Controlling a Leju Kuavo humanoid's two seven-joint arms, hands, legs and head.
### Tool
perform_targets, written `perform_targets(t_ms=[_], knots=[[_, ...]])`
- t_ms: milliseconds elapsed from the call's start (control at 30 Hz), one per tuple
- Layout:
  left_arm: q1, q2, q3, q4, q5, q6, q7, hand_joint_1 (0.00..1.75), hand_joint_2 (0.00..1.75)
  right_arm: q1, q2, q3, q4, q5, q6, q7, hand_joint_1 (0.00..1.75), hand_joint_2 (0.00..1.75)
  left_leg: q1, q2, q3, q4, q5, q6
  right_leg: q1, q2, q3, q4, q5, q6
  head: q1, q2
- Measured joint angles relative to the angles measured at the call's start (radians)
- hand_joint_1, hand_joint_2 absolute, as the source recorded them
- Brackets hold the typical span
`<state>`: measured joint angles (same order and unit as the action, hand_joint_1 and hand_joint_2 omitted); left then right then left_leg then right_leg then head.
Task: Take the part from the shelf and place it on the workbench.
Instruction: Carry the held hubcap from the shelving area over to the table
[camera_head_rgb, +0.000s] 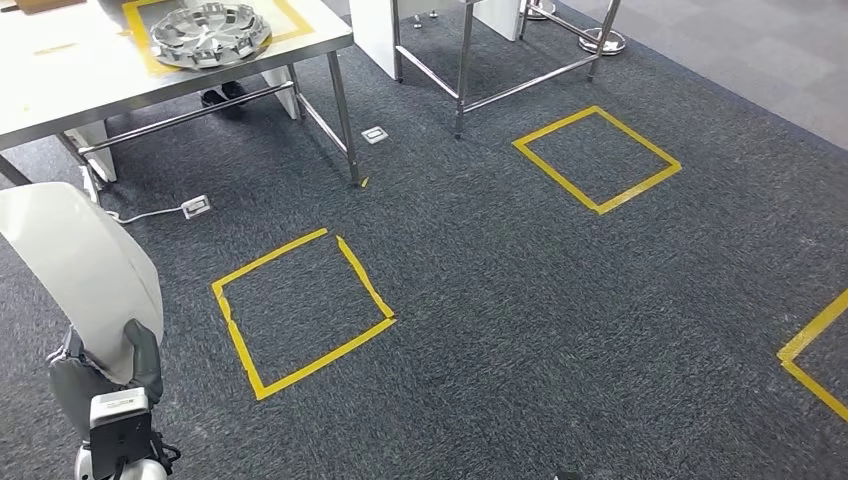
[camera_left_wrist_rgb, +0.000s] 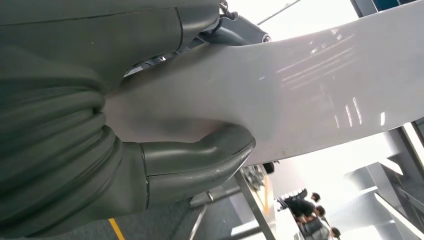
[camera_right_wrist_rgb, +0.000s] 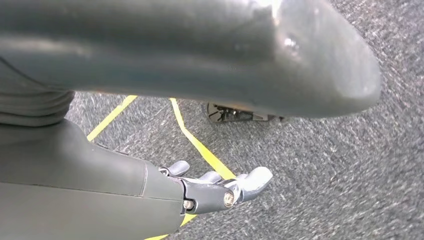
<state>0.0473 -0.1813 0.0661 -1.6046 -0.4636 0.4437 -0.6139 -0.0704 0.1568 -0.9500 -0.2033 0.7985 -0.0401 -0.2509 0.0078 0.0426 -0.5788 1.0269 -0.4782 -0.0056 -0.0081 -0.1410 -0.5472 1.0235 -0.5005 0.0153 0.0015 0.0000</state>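
Your left hand (camera_left_wrist_rgb: 165, 150) is clamped on a smooth white curved panel part (camera_left_wrist_rgb: 300, 95): the thick grey thumb presses one face and the darker fingers (camera_left_wrist_rgb: 235, 27) wrap over the far edge. In the head view that same white panel (camera_head_rgb: 80, 265) sits low at your left, over the left hand (camera_head_rgb: 105, 385), above the dark grey carpet floor (camera_head_rgb: 520, 300).

Your right hand (camera_right_wrist_rgb: 215, 187) hangs over the carpet with its fingers stretched out, apart and holding nothing; a strip of yellow tape (camera_right_wrist_rgb: 200, 145) runs across the floor beneath it.

Out from the left hand, a yellow tape square (camera_head_rgb: 300, 312) lies on the carpet just ahead and to the right of the panel. Beyond it stands the white worktop on steel legs (camera_head_rgb: 60, 80), with a yellow tape outline (camera_head_rgb: 300, 20) on its surface and a round silver spoked wheel cover (camera_head_rgb: 210, 35) resting inside that outline. The worktop's near right leg (camera_head_rgb: 345, 120) stands between the tape square and the surface. A white floor socket with a cable (camera_head_rgb: 195, 207) lies under the worktop's near edge, and a second small socket (camera_head_rgb: 375, 134) lies beside that leg. A dark shoe (camera_head_rgb: 220, 95) shows under the worktop. Further right stands a second steel-legged frame (camera_head_rgb: 470, 70), then another yellow tape square (camera_head_rgb: 597, 158), and a partial one (camera_head_rgb: 815, 355) at the right edge.
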Motion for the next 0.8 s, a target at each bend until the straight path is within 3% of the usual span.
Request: perform_targets(t_ms=[67,133,200,233,267,333,400,500,567,633,700,733,767,800], knots=[[-0.004,-0.004,0.000,0.000,-0.018,0.032,0.002,1.75,1.75,-0.001,0.000,0.000,0.000,-0.001,-0.002,0.000,0.00,0.00,0.006,-0.024,0.001,-0.006,0.007,0.013,-0.005,0.049,-0.013,0.041,-0.033,0.012,0.001,0.000],[-0.009,-0.012,-0.002,0.000,-0.038,0.066,0.003,1.75,1.75,0.003,0.000,-0.001,0.000,-0.003,-0.002,0.002,0.00,0.00,0.009,-0.048,-0.001,-0.008,0.013,0.022,-0.008,0.116,-0.071,0.164,-0.100,0.018,0.004,0.000],[-0.010,-0.019,-0.006,0.002,-0.055,0.086,0.003,1.75,1.75,0.009,0.000,-0.001,0.000,-0.003,0.000,0.004,0.00,0.00,0.009,-0.077,-0.005,-0.007,0.016,0.024,-0.008,0.135,-0.131,0.282,-0.139,0.018,0.004,0.000],[-0.010,-0.021,-0.009,0.004,-0.061,0.091,0.003,1.75,1.75,0.012,0.000,-0.001,0.000,-0.003,0.003,0.005,0.00,0.00,0.009,-0.091,-0.005,-0.006,0.016,0.023,-0.007,0.137,-0.141,0.294,-0.130,0.017,0.004,0.000],[-0.010,-0.023,-0.012,0.005,-0.066,0.095,0.005,1.75,1.75,0.014,0.000,-0.001,0.000,-0.004,0.008,0.003,0.00,0.00,0.009,-0.103,-0.005,-0.005,0.017,0.023,-0.007,0.138,-0.129,0.264,-0.102,0.015,0.004,0.000],[-0.008,-0.028,-0.022,0.007,-0.070,0.099,0.012,1.75,1.75,0.016,0.000,-0.003,0.000,-0.009,0.022,-0.009,0.00,0.00,0.009,-0.121,-0.005,-0.001,0.016,0.019,-0.007,0.148,-0.070,0.123,-0.027,0.007,0.006,0.000],[-0.004,-0.030,-0.031,0.006,-0.067,0.102,0.021,1.75,1.75,0.012,0.000,-0.010,0.000,-0.016,0.029,-0.027,0.00,0.00,0.005,-0.132,-0.007,0.002,0.013,0.007,-0.005,0.158,-0.029,0.021,0.010,-0.001,0.006,0.000],[0.009,-0.031,-0.034,-0.006,-0.050,0.112,0.026,1.75,1.75,0.010,0.001,-0.017,0.000,-0.014,0.028,-0.040,0.00,0.00,0.005,-0.132,-0.012,-0.001,0.011,-0.015,-0.001,0.158,-0.025,0.002,0.014,-0.016,0.005,0.000],[0.018,-0.031,-0.034,-0.019,-0.039,0.121,0.025,1.75,1.75,0.013,0.001,-0.017,0.000,-0.008,0.028,-0.041,0.00,0.00,0.005,-0.102,-0.025,0.030,-0.013,-0.025,-0.004,0.151,-0.022,-0.004,0.017,-0.031,0.003,0.000],[0.023,-0.031,-0.034,-0.029,-0.035,0.127,0.024,1.75,1.75,0.017,0.001,-0.018,0.000,-0.005,0.028,-0.042,0.00,0.00,0.004,-0.064,-0.073,0.136,-0.075,-0.031,-0.004,0.142,-0.021,-0.006,0.016,-0.040,0.000,0.000],[0.028,-0.031,-0.034,-0.031,-0.032,0.129,0.023,1.75,1.75,0.020,0.000,-0.018,0.000,-0.004,0.027,-0.042,0.00,0.00,0.005,-0.053,-0.130,0.259,-0.128,-0.034,-0.001,0.131,-0.021,-0.005,0.014,-0.043,-0.001,0.000],[0.031,-0.031,-0.034,-0.032,-0.031,0.129,0.023,1.75,1.75,0.021,0.000,-0.018,0.000,-0.004,0.027,-0.041,0.00,0.00,0.005,-0.052,-0.141,0.282,-0.129,-0.034,-0.001,0.126,-0.020,-0.005,0.013,-0.043,-0.001,0.000],[0.034,-0.031,-0.033,-0.033,-0.031,0.130,0.023,1.75,1.75,0.021,0.000,-0.018,0.000,-0.004,0.027,-0.041,0.00,0.00,0.005,-0.051,-0.130,0.264,-0.109,-0.032,0.000,0.123,-0.018,-0.005,0.011,-0.042,-0.001,0.000],[0.036,-0.031,-0.033,-0.035,-0.030,0.130,0.023,1.75,1.75,0.021,0.000,-0.018,0.000,-0.004,0.027,-0.041,0.00,0.00,0.004,-0.049,-0.101,0.209,-0.077,-0.029,0.001,0.120,-0.015,-0.005,0.008,-0.041,-0.001,0.000]])
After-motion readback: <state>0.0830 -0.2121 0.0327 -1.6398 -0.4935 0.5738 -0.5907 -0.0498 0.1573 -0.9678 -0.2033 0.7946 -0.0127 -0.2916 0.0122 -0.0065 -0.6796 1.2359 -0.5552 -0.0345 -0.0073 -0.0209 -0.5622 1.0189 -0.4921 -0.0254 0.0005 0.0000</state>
